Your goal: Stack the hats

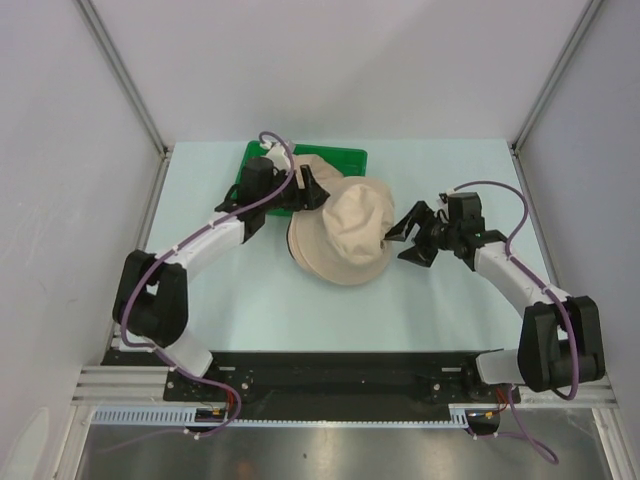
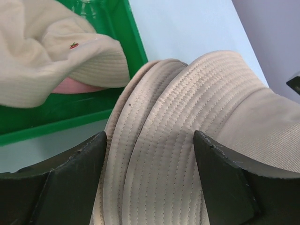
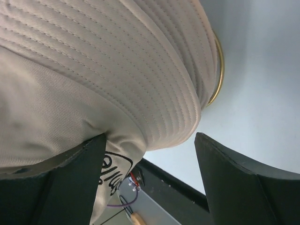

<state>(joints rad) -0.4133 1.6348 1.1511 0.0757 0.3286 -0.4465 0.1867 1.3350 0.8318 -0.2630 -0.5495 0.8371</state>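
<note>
A pile of beige hats (image 1: 350, 240) sits mid-table, its top hat's crown (image 1: 358, 222) crumpled. My left gripper (image 1: 318, 190) stands open at the pile's far-left edge; in the left wrist view the gripper (image 2: 150, 140) has the stitched brims (image 2: 154, 159) lying between its wide-apart fingers. Another beige hat (image 2: 47, 56) with a pink inner side lies in the green tray (image 2: 70, 117). My right gripper (image 1: 400, 238) is open at the pile's right edge. In the right wrist view this gripper (image 3: 150, 140) shows a brim (image 3: 140, 79) overhead and printed fabric against its left finger (image 3: 70, 178).
The green tray (image 1: 350, 156) stands at the back of the table behind the pile. A gold wire ring (image 3: 219, 65) peeks out from under the hats. White walls close in the table on the left, right and back.
</note>
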